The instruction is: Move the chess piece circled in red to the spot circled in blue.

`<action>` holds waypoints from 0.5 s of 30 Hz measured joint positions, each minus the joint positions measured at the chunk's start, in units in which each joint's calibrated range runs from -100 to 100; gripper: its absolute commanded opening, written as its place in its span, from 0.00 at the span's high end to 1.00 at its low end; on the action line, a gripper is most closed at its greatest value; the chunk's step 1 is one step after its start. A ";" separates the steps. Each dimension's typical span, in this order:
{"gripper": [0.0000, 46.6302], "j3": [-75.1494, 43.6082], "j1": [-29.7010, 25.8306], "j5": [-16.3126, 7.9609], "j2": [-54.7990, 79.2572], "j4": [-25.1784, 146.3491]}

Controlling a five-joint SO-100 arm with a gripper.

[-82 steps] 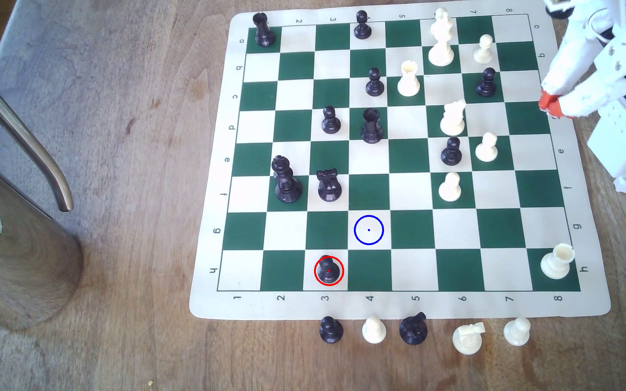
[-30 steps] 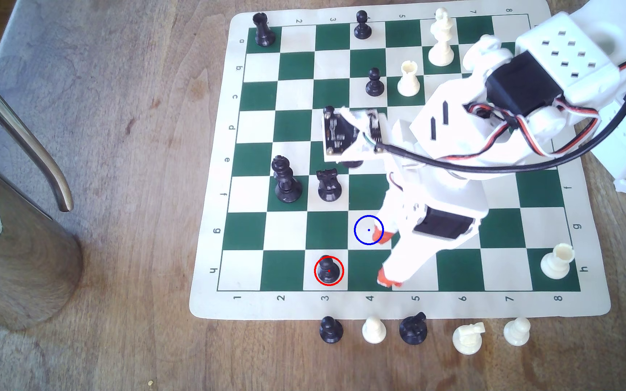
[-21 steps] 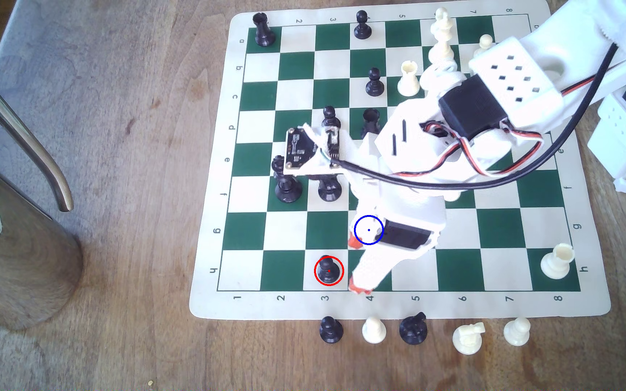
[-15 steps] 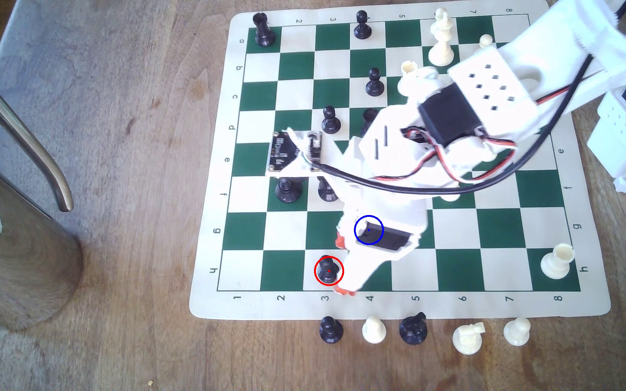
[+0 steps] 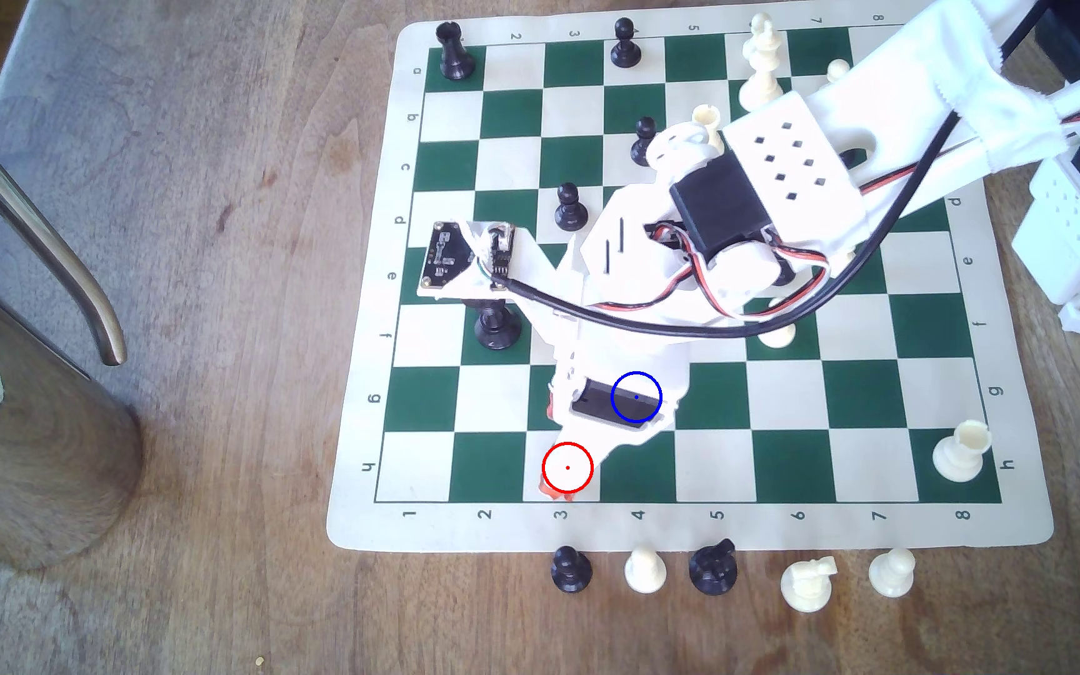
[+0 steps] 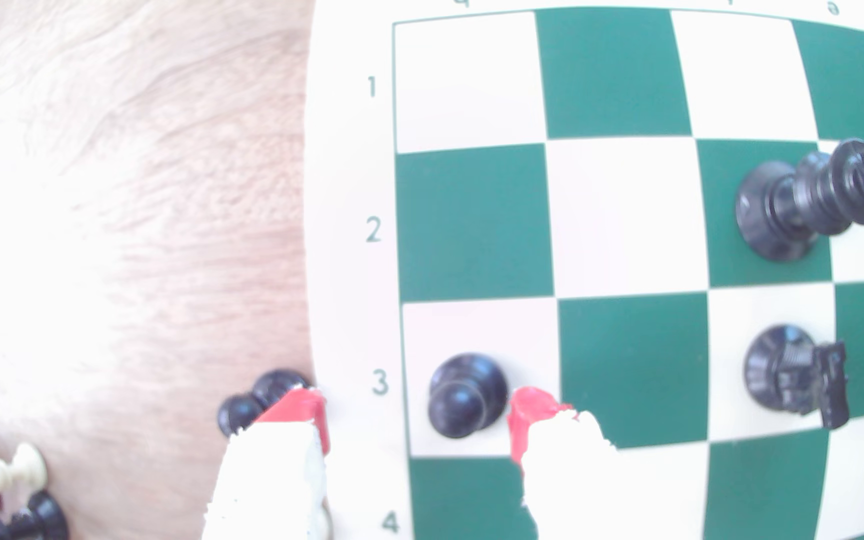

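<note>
Gripper (image 6: 417, 415) open, red tips straddling the pawn (image 6: 463, 394) on its cream square, one tip just beside it, positioned for closing

Arm (image 5: 777, 162) over board (image 5: 953, 363), hiding red-ringed sq; blue ring (image 5: 636, 397) on gripper body.

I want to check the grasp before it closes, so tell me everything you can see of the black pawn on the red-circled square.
The black pawn looks like glossy dark plastic: a round ball head, narrow neck and flared round base. It stands upright on a cream edge square beside the printed 3. The open gripper straddles it, one red fingertip close beside the base, the other farther off over the border. Whether the nearer tip touches it cannot be told.
</note>
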 measured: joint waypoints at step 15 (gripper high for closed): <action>0.68 -0.27 0.00 0.00 3.52 -1.75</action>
